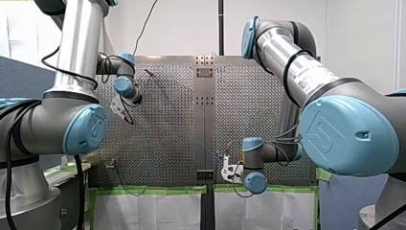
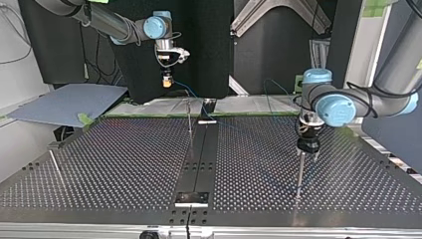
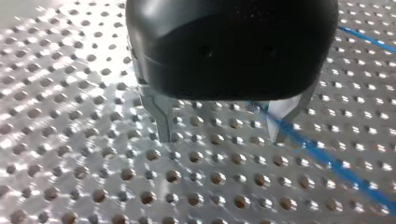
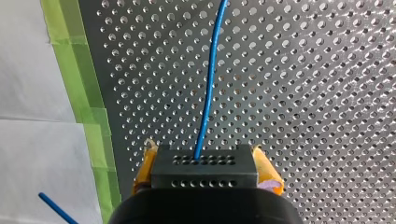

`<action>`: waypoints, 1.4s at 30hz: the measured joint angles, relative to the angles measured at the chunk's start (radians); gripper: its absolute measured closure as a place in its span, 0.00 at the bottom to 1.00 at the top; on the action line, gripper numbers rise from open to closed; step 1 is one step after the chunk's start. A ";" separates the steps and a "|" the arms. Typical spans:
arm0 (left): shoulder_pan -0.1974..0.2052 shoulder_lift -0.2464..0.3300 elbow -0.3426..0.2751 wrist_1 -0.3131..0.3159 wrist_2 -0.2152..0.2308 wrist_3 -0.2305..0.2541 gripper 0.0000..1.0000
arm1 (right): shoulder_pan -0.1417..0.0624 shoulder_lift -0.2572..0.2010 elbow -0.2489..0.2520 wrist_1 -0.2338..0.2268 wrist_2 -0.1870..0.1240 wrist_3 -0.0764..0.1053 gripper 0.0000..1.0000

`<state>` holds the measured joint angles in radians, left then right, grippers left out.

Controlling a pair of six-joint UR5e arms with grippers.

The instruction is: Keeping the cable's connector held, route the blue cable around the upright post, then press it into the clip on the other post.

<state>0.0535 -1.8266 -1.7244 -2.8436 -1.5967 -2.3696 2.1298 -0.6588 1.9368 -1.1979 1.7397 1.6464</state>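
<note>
Here, above the perforated desk (image 2: 124, 164), my left gripper (image 3: 219, 135) hangs with its fingers (image 3: 163, 123) apart; my right gripper (image 2: 167, 82) is clamped on the black connector (image 4: 204, 170), from which the blue cable (image 4: 208, 84) runs ahead over the desk.

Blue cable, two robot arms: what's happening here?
My right gripper is shut on the cable's black connector, holding it raised above the table's far edge in the top view. The blue cable trails from it down across the table. My left gripper hangs open over the table by the top of a post, with nothing between its fingers; the cable passes beside one finger. The routing looks unfinished.
</note>
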 joint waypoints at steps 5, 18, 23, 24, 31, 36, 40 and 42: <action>0.008 0.013 -0.013 0.016 -0.008 -0.039 0.00 | 0.000 0.000 0.000 0.001 0.000 0.000 1.00; 0.012 0.089 -0.084 0.030 0.029 -0.149 0.00 | 0.000 0.000 0.000 0.000 0.000 0.000 1.00; 0.009 0.111 -0.113 0.035 0.044 -0.192 0.00 | 0.000 0.000 0.000 0.000 0.000 0.000 1.00; 0.009 0.114 -0.120 0.036 0.044 -0.204 0.00 | 0.000 0.000 0.000 0.000 0.000 0.000 1.00; 0.010 0.125 -0.143 0.041 0.058 -0.252 0.00 | 0.000 0.000 0.000 0.000 0.000 0.001 1.00; 0.013 0.144 -0.164 0.047 0.058 -0.257 0.00 | 0.000 0.000 0.000 0.000 0.000 0.001 1.00; 0.015 0.165 -0.179 0.051 0.058 -0.257 0.00 | 0.000 0.000 0.000 0.000 0.000 0.001 1.00; 0.014 0.175 -0.188 0.053 0.060 -0.253 0.00 | 0.000 0.000 0.000 0.000 0.000 0.001 1.00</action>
<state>0.0679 -1.6515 -1.9120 -2.7909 -1.5364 -2.6230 2.1298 -0.6590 1.9368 -1.1984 1.7397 1.6477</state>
